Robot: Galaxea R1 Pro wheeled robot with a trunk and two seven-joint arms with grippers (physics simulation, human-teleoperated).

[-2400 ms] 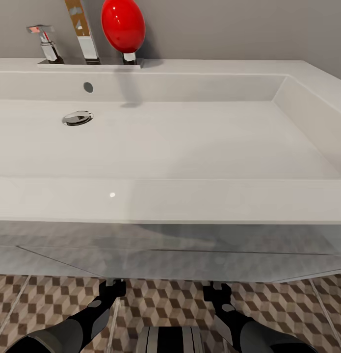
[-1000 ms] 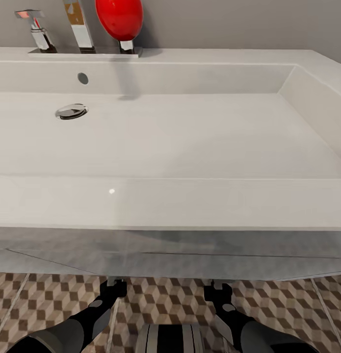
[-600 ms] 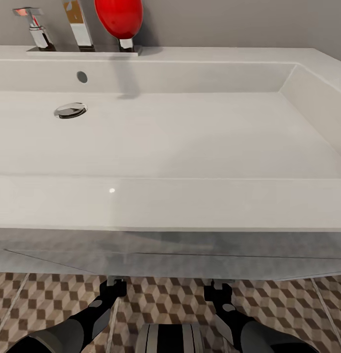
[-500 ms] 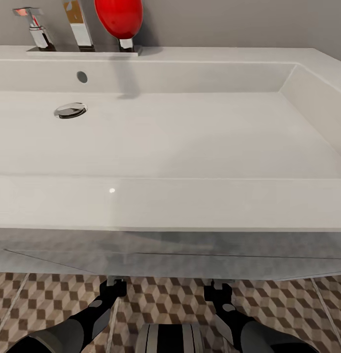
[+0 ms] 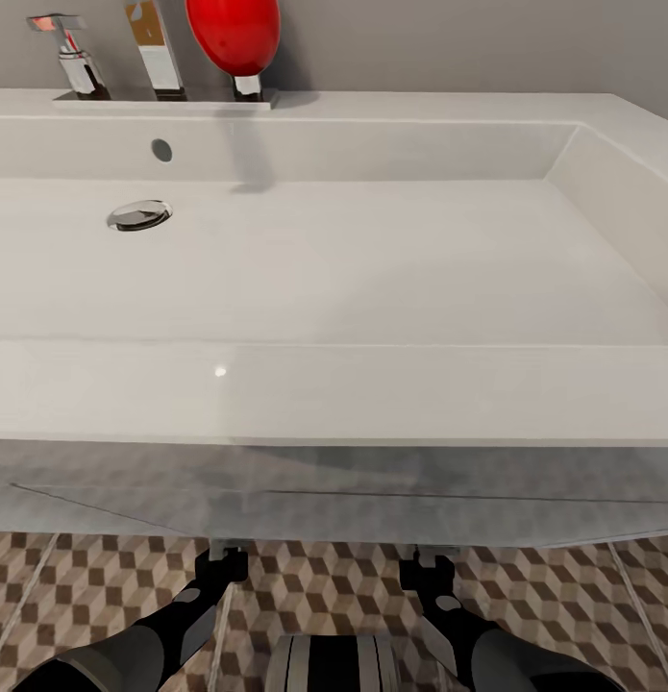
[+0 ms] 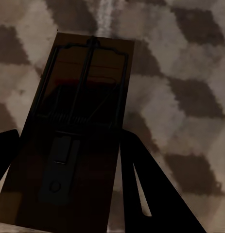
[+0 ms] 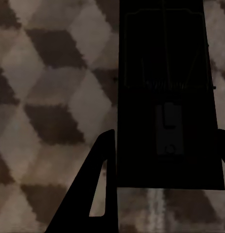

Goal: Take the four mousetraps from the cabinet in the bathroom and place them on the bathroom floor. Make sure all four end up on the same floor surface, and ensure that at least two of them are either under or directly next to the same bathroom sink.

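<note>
Head view: the white sink (image 5: 334, 279) spans most of the frame, its drain (image 5: 138, 215) at upper left and a chrome tap (image 5: 156, 48) and red bulb-shaped object (image 5: 233, 38) along the top edge. Both arms reach forward low in the frame, the left hand (image 5: 221, 558) and right hand (image 5: 430, 564) tucked under the sink's front lip above the patterned bathroom floor (image 5: 314, 596). The lip hides the fingertips, so the release cannot be watched from here; that is the main risk.

Left wrist view: a mousetrap (image 6: 78, 131) sits between the dark fingers (image 6: 151, 189), the hand closed on its near end, with floor tiles behind it. It looks tilted, so letting go now could, I judge, make it flip or skid.

Right wrist view: a second mousetrap (image 7: 168, 97) fills the upper right, gripped likewise by the right hand's fingers (image 7: 100, 179). How near either trap is to the tiles I cannot tell. Dropped from height, one could bounce away from the sink.
</note>
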